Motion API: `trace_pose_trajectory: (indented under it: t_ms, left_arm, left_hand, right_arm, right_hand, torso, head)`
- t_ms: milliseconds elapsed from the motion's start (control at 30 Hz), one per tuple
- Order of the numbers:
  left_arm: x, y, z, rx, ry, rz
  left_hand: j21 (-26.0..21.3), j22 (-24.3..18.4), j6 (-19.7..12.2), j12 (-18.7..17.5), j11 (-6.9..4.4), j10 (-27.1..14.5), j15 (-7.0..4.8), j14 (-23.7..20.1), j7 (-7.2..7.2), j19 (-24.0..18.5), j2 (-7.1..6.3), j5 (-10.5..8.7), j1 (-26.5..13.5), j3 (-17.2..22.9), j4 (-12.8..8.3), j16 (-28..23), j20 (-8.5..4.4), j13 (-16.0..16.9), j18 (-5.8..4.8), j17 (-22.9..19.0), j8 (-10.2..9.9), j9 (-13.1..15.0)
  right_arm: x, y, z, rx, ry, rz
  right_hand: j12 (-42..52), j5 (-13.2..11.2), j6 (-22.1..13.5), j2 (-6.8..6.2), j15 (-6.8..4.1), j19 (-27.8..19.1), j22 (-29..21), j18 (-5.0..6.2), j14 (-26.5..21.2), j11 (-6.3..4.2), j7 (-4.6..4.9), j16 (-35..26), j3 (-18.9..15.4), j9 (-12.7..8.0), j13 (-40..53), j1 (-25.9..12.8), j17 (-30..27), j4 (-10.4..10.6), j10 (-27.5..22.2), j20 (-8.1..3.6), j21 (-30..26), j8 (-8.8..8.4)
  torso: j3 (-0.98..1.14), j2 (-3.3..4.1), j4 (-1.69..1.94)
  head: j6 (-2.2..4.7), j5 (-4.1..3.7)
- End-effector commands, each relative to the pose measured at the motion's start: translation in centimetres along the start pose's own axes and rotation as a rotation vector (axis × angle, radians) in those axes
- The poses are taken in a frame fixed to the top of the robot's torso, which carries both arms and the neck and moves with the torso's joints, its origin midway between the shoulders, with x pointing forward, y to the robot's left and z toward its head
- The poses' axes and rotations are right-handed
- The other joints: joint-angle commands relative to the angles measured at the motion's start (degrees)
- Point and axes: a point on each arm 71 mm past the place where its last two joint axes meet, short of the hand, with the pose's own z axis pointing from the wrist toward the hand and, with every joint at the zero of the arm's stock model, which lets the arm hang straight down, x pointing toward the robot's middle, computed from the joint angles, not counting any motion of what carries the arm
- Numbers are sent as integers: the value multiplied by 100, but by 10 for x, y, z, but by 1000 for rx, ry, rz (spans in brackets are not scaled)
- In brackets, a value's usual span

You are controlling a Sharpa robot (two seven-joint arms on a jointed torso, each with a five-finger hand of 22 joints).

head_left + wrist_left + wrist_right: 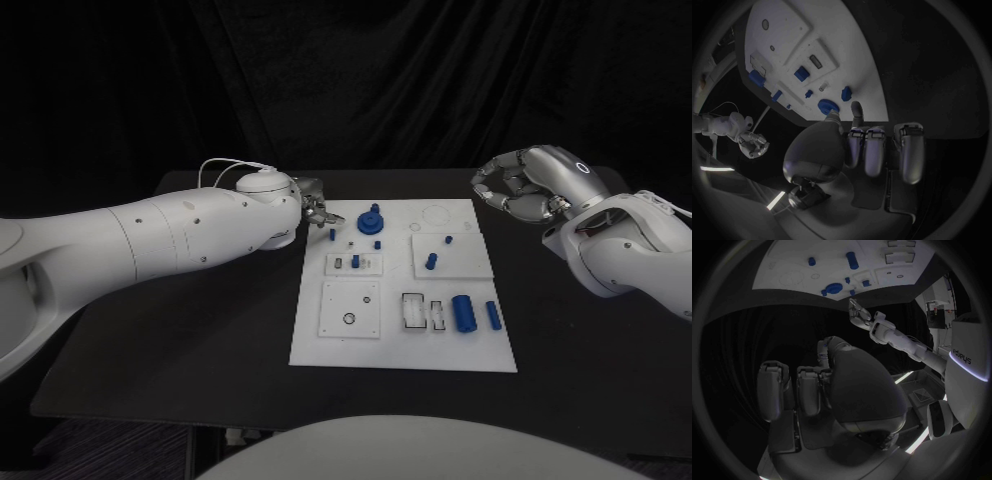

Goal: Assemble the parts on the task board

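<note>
The white task board (404,300) lies in the middle of the black table. A round blue knob part (372,220) stands near its far left end, with small blue pegs (378,244) around it. Two blue cylinders (463,312) lie near the right edge. My left hand (315,212) hovers at the board's far left corner, holding nothing. In the left wrist view its thumb and one finger (856,110) reach toward the knob part (827,106) while the other fingers are folded. My right hand (516,187) is raised beyond the far right corner, fingers curled in on nothing.
The board (817,45) carries several raised white square blocks (351,308) and slots (415,310). Black table (188,340) surrounds it on all sides. The right wrist view shows the board (786,270) and my left hand (861,315) beyond my right hand (842,390).
</note>
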Motion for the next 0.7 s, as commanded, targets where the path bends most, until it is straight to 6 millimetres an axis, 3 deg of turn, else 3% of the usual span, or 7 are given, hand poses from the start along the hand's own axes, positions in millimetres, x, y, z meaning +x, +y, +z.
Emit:
trace_pose_trajectory:
  t_ms: [33,700]
  left_arm:
    - [3,-1,2,11,14,7]
    - [17,-3,5,20,40,7]
  left_hand:
    - [-38,982,19,20,54,607,49,594,43,163,11,69,77,11,-30,15,45,1509,-70,1509,-78,-75]
    - [-67,977,107,20,80,607,75,594,72,148,41,450,235,85,-29,15,72,1509,-63,1509,-364,-411]
  right_arm:
    - [0,0,-1,0,-11,1]
    - [0,0,0,3,-15,1]
  right_hand:
    - [-30,30,55,22,45,256,1280,37,555,32,3,-16,24,1,1374,4,1350,-14,491,37,-29,30]
    - [-40,46,49,28,45,251,1276,40,555,35,8,-14,37,-2,1362,12,1352,-20,481,36,-40,29]
  torso:
    - [1,1,1]
    - [0,-1,-1]
  head:
    - [0,-20]
    - [0,-29]
